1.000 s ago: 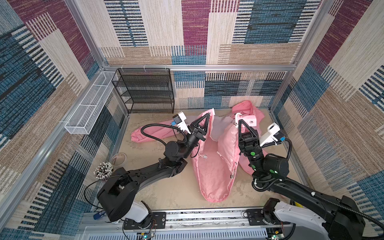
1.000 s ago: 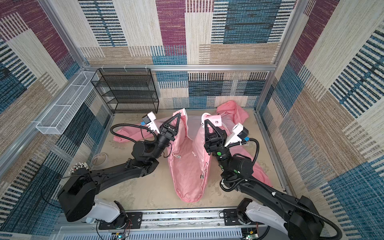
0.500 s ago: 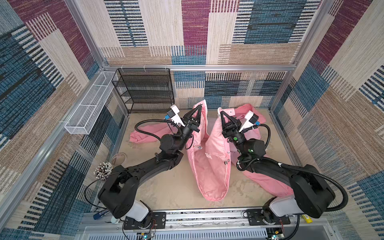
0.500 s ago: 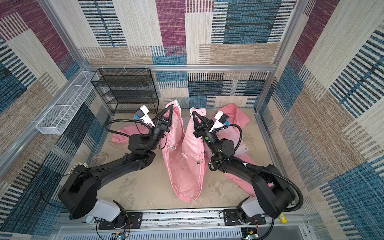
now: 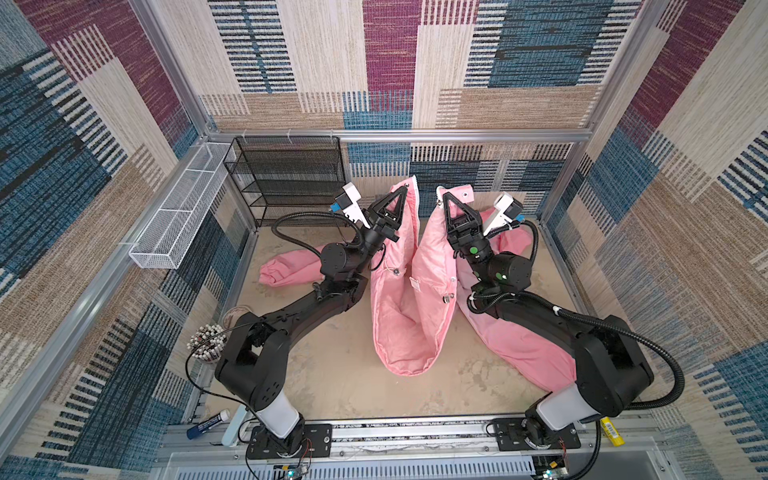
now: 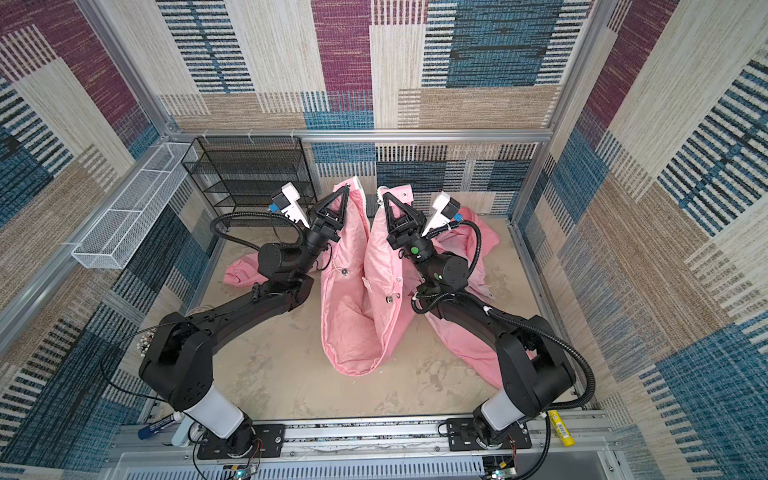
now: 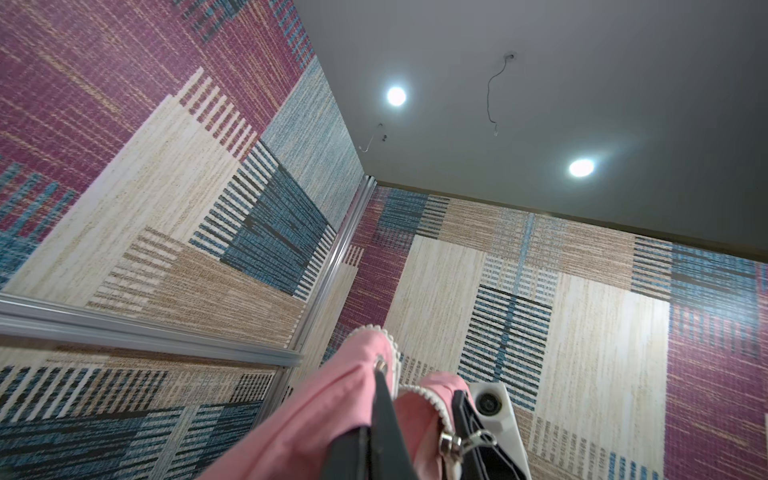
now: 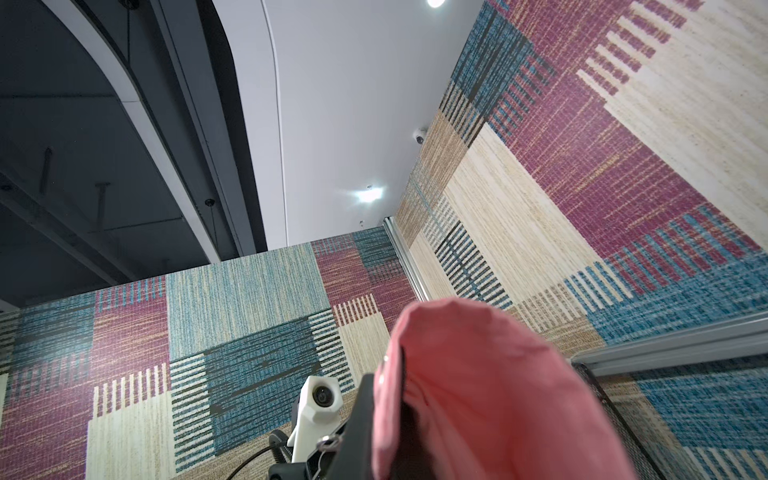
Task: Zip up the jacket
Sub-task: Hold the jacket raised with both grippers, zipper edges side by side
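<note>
Both arms are held high over the far middle of the table.

- **Grip:** The left gripper is pinched shut on the upper end of one front edge of the jacket. The right gripper is pinched shut on the other front edge. The held ends are near each other but apart.
- **Probable reason:** Hanging both panels lets their weight straighten the white zipper halves and sets the ends side by side for mating.
- **Cloth against fingers:** In the left wrist view, pink fabric sits clamped between the black fingers, and the teeth run just past the tip. A metal slider hangs just beside the right gripper's finger, seemingly on that panel, though I am not certain.
- **Rest of jacket:** The body sags onto the table's middle. One sleeve lies toward the left edge, and the other sleeve lies under the right arm, toward the near right corner.
</note>
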